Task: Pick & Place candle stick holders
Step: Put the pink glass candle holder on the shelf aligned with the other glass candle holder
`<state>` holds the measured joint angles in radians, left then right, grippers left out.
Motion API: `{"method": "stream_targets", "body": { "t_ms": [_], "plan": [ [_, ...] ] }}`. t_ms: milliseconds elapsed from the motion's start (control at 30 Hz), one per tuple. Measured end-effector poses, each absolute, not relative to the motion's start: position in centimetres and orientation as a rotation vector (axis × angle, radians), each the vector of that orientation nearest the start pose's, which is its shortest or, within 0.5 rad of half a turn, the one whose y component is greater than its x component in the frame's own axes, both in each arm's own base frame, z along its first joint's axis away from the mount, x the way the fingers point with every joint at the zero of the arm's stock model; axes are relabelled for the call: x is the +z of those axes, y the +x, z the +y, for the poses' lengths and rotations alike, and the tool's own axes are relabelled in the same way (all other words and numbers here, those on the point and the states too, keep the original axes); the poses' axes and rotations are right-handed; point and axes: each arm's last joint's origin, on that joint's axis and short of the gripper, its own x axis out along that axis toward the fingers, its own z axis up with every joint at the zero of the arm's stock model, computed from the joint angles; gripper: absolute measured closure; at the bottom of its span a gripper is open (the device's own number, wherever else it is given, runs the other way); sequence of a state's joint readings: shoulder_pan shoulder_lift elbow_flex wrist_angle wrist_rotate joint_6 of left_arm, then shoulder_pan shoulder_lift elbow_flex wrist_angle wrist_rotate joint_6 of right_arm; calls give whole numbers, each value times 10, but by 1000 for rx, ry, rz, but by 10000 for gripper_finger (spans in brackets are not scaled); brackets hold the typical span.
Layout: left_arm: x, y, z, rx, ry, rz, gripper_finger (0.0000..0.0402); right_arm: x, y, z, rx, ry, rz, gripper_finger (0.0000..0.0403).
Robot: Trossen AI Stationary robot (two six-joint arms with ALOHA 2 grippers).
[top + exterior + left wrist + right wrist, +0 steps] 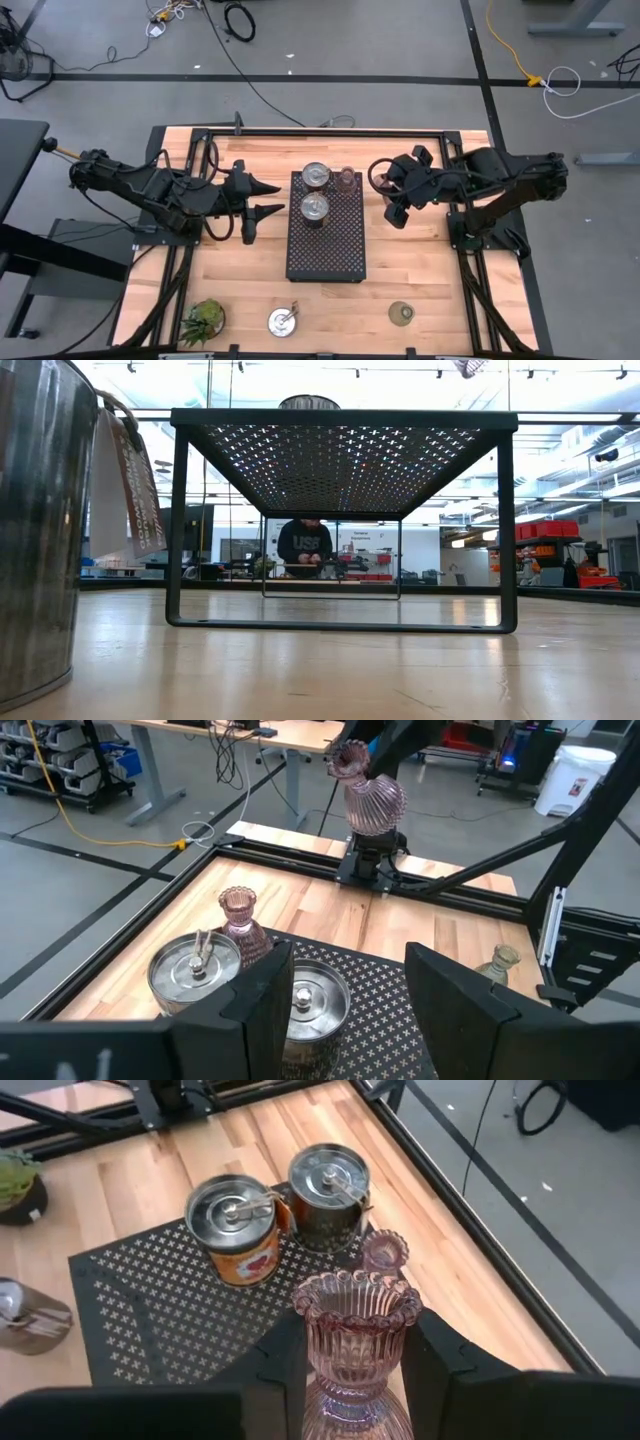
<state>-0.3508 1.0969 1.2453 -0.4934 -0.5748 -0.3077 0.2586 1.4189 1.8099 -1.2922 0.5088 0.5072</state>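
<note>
Two silvery holders (316, 176) (315, 208) and a pink glass holder (347, 180) stand on their bases on the far end of the black perforated tray (327, 250). My right gripper (390, 198) is shut on a second pink glass holder (355, 1320), just right of the tray and above the table. My left gripper (267, 198) is open and empty, just left of the tray. A third silvery holder (283, 321) and the olive-green glass holder (402, 314) stand on the table near its front edge. My right gripper pinches the pink holder between its two fingers (285, 1355), on the ribbed neck (335, 1350) below the flared rim (357, 1295). The rim sticks out past the fingertips. In the left wrist view the holder (372, 795) is lifted clear and tilted.
A spiky green plant (203, 318) stands at the table's near left corner. In the low view the near silvery holder (35, 530) fills the left side, and a person shows far behind the tray (340, 520). Bare wood lies on both sides of the tray.
</note>
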Motion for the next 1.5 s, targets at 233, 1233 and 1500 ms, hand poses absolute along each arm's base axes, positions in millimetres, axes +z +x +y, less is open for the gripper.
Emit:
{"method": "stream_targets", "body": {
  "t_ms": [233, 1233, 1500],
  "plan": [
    [403, 212, -61, 266, -147, 273, 204, 416, 243, 59, -425, 202, 716, 297],
    [404, 212, -61, 265, -151, 260, 204, 284, 267, 52, -542, 364, 215, 293],
    [405, 212, -61, 272, -153, 254, 204, 261, 264, 49, -529, 391, 140, 293]
  ]
}}
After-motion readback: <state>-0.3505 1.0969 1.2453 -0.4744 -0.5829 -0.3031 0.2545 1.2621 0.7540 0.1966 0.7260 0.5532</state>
